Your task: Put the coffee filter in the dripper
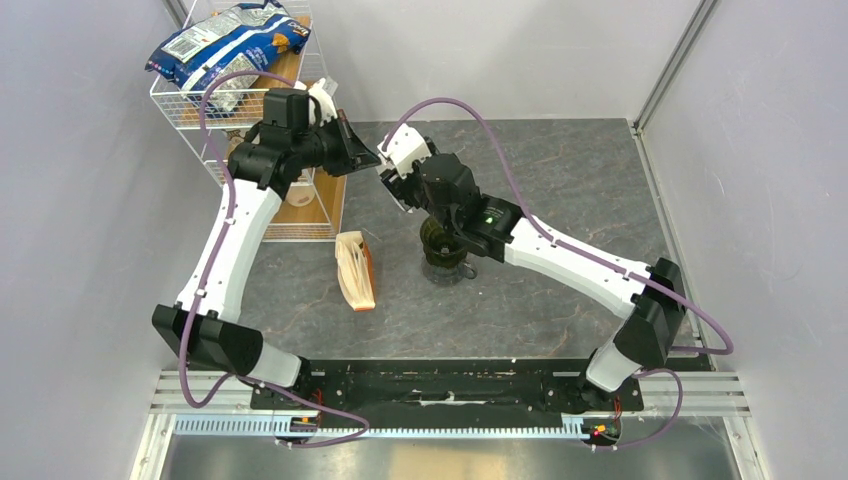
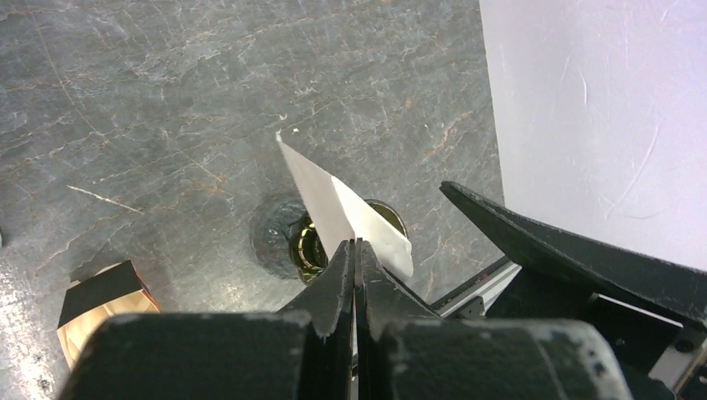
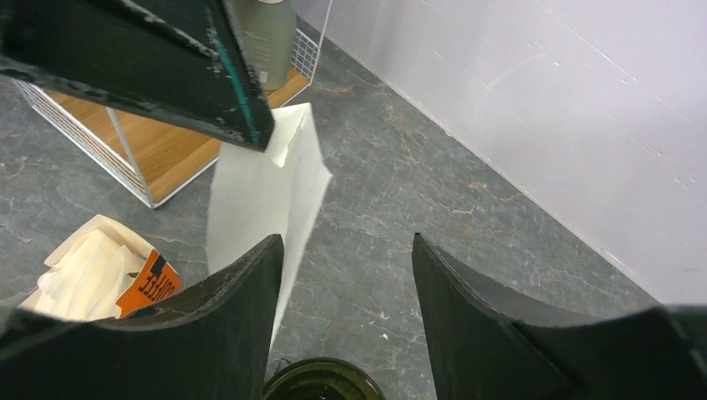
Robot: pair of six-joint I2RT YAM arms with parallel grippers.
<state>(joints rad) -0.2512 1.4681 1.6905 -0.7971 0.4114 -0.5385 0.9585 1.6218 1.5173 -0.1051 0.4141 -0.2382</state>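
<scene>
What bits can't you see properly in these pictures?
- Dripper: top view, mostly under the right arm; right wrist view, cut by the bottom edge.
- Coffee filter: left wrist view, its lower end hidden inside the left claw.
- Filter packet: left wrist view, partly behind the claw's body.

Both arms were built alike, the left arm (image 1: 228, 245) and the right arm (image 1: 572, 262): smooth white shell links joined by bulky black joint housings. A purple cable (image 1: 214, 95) looped along each. A small green light (image 1: 490, 212) glowed on the right arm's black wrist block. The left gripper (image 2: 354, 247) and right gripper (image 3: 346, 242) had matte black, wedge-shaped fingers (image 3: 492, 333), scuffed pale at the edges; one edge seemed tinted teal. Both bases were bolted to a black rail (image 1: 440, 385).
</scene>
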